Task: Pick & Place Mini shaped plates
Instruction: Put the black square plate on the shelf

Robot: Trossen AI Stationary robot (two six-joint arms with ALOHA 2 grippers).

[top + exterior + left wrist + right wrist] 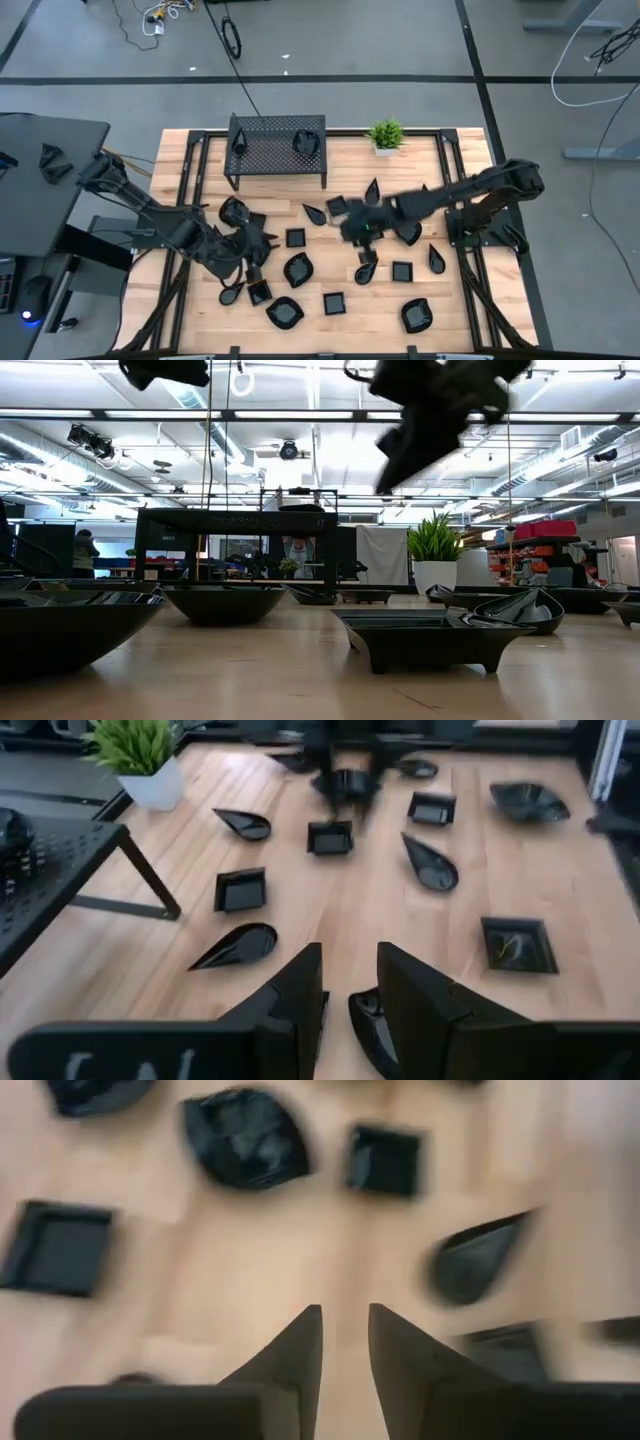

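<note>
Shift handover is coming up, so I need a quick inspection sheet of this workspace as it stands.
Surface: wooden table, dry, no spills seen.
Job's things: mini shaped plates scattered across the table; two sit on the rack.
Clutter: potted plant at the far edge.
Grippers: left gripper and right gripper both over the plates, fingers slightly apart, nothing held.
Cables: loose cables on the floor beyond the table.
Surroundings: open workshop, a person far off.

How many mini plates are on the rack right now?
2: one plate at the rack's left end, one near its right end. None can be seen under the rack.
</note>
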